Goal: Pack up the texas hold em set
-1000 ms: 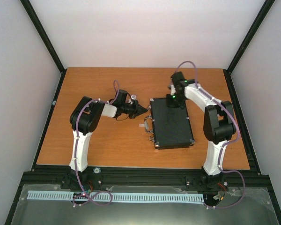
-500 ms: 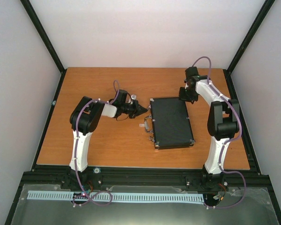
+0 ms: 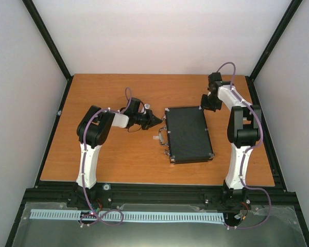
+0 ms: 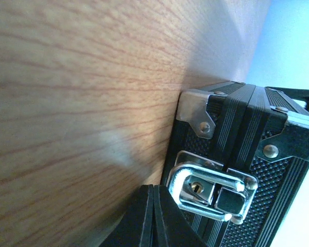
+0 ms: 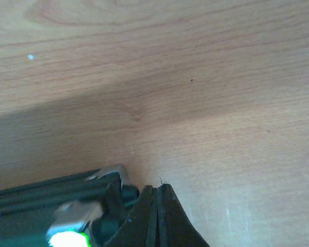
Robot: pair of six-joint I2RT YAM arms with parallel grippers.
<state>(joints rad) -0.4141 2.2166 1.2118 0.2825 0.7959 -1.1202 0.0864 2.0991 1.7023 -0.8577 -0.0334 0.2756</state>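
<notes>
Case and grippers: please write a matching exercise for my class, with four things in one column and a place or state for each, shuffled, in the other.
1 case
2 latch
3 left gripper
4 right gripper

A shut, at the case's far right corner
B silver, on the case's side wall
C closed, flat on the table
D shut, tip beside the latch side

Pairs: 1-C, 2-B, 3-D, 4-A

The flat black rectangular case with silver corners (image 3: 188,135) lay shut right of centre on the orange-brown wooden table (image 3: 113,154), the only thing blocking the surface. The left gripper (image 3: 160,120), jaws together, crowded its left side beside a silver latch (image 4: 211,191). The right gripper (image 3: 204,106), jaws together, sat at the far right corner. Bare wood lay left of, before and beyond the case.
</notes>
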